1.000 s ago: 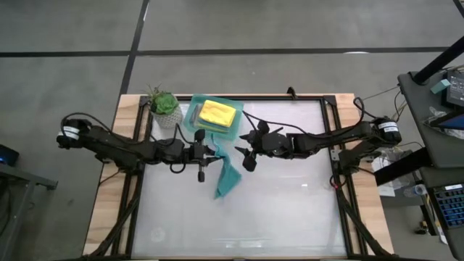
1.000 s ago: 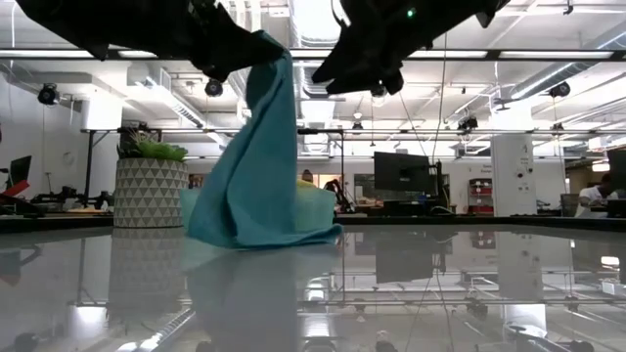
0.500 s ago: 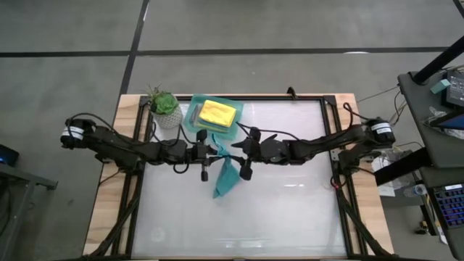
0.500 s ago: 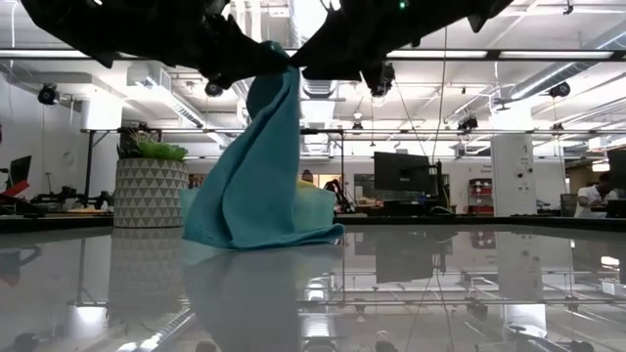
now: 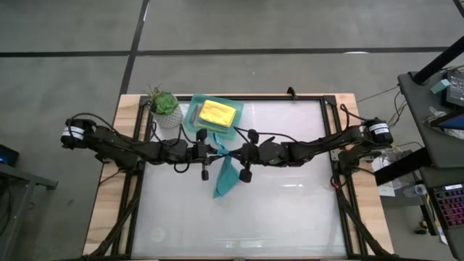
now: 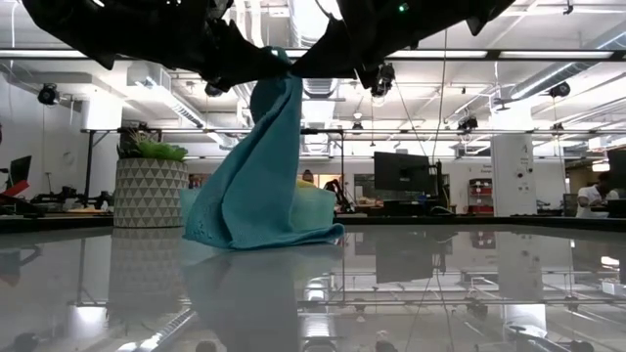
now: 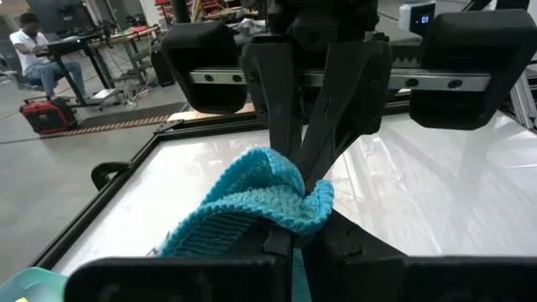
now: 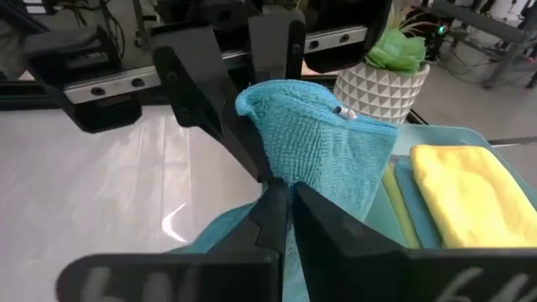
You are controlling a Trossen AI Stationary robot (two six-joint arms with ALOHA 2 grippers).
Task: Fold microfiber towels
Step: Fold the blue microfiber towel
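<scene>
Both end effectors (image 5: 226, 152) pinch teal towel (image 5: 228, 177); fingertips hidden.

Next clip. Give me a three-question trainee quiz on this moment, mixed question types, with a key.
1. True or false: both the left claw and the right claw are shut on the same teal towel.
2. Multiple choice: the bottom of the teal towel is (A) hanging wholly clear of the table, (B) resting on the table, (C) inside the tray.
3. Fill in: the folded towel on top in the tray is ____ in colour.

Key: 1 true. 2 B; the low view shows its lower folds lying on the surface. 3 yellow; the yellow towel sits beside the potted plant.
</scene>
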